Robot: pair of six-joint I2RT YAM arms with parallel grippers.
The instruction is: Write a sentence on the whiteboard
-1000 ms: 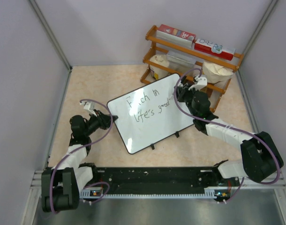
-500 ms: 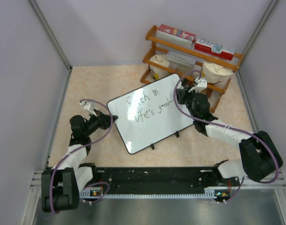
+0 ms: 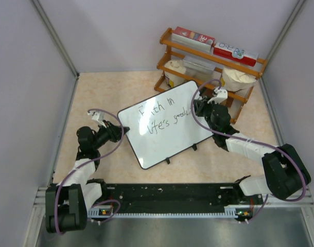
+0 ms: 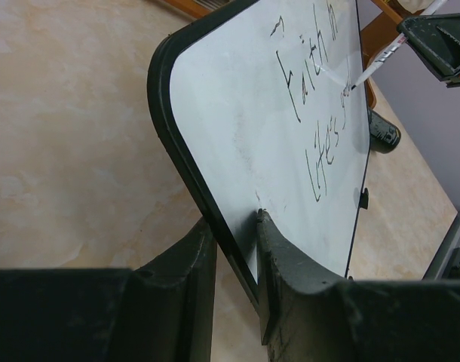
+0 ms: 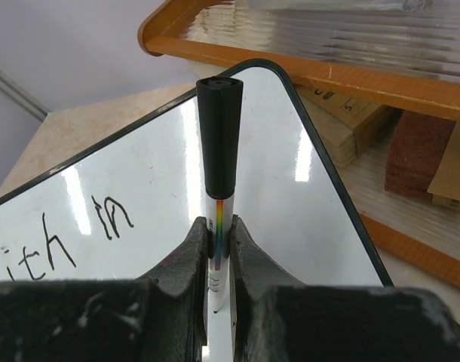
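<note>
The whiteboard (image 3: 162,141) is held tilted at mid-table, just in front of a wooden rack (image 3: 198,51). The sentence (image 3: 163,116), two lines of black script, is read as "Faith in life's good", its end hidden behind the right gripper (image 5: 217,226). A marker (image 5: 219,143) is clenched there, its tip at the second line. The board's left rim is pinched by the left gripper (image 4: 234,226).
</note>
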